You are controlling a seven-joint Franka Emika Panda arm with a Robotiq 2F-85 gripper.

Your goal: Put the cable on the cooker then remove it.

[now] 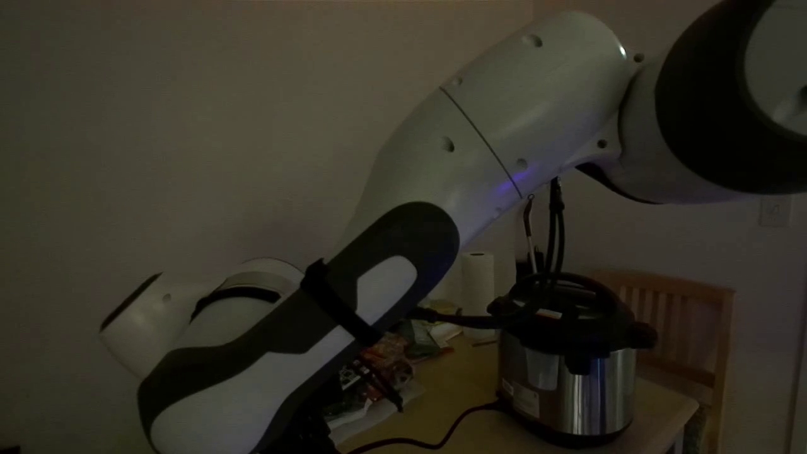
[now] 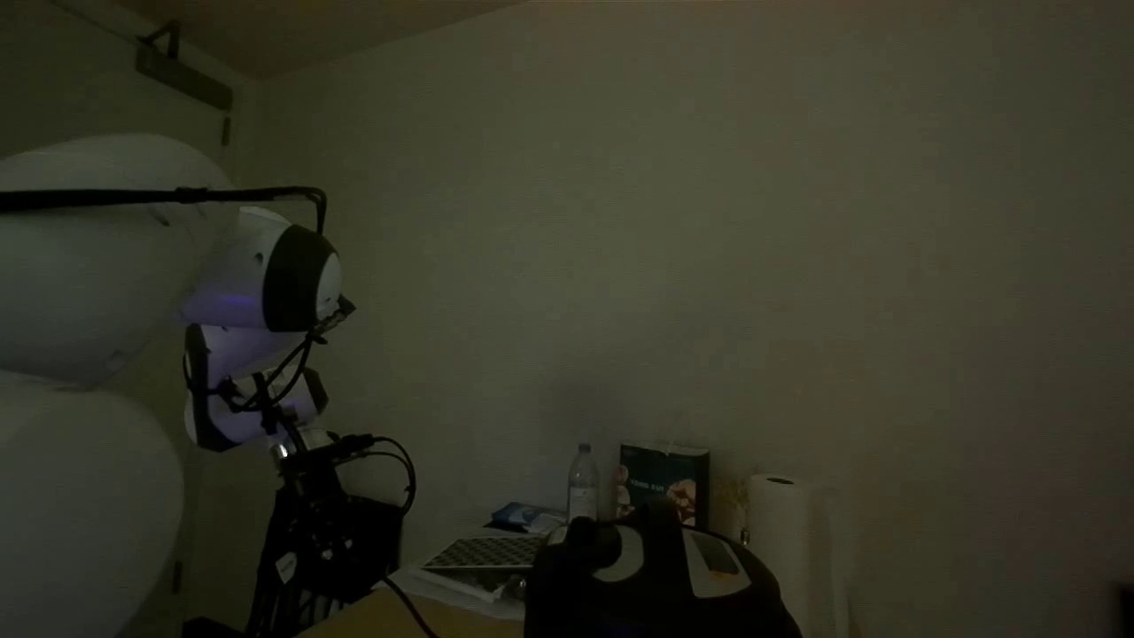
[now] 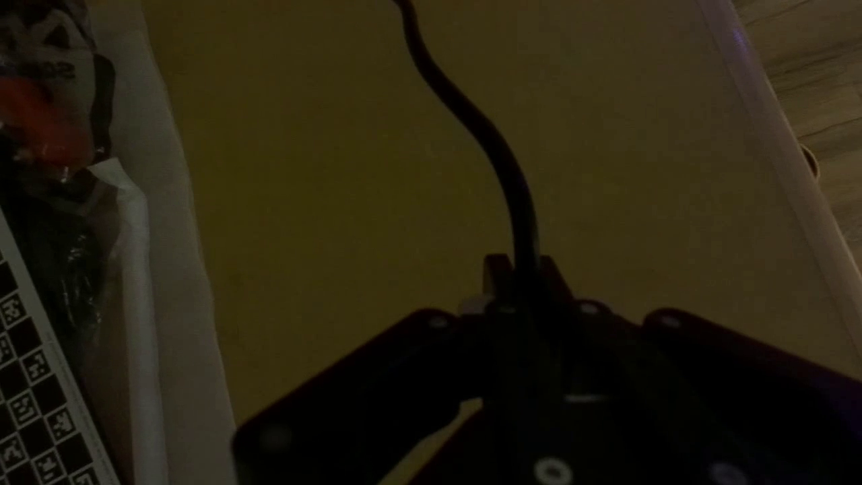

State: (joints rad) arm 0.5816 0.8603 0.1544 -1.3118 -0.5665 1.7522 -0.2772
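The black cable [image 3: 495, 145] runs down the wrist view over the table and between my fingertips. My gripper [image 3: 524, 264] is shut on it, one finger on each side. In an exterior view the cable [image 1: 403, 441] runs across the table to the base of the cooker [image 1: 592, 391]; part of the cable [image 2: 409, 607] also shows in an exterior view. The cooker stands upright, with a steel body and black lid; its lid [image 2: 656, 576] shows at the bottom of an exterior view. No cable is seen lying over the lid there. My fingertips are out of one exterior view and in frame but hard to make out in the other.
The table [image 1: 454, 378] has a raised right edge [image 3: 774, 135] in the wrist view. Plastic packages [image 1: 391, 359] and a checkered board [image 3: 40, 397] lie to one side. A bottle [image 2: 582, 487], green box [image 2: 664, 478], paper-towel roll [image 1: 478, 284] and wooden chair [image 1: 681, 302] stand around.
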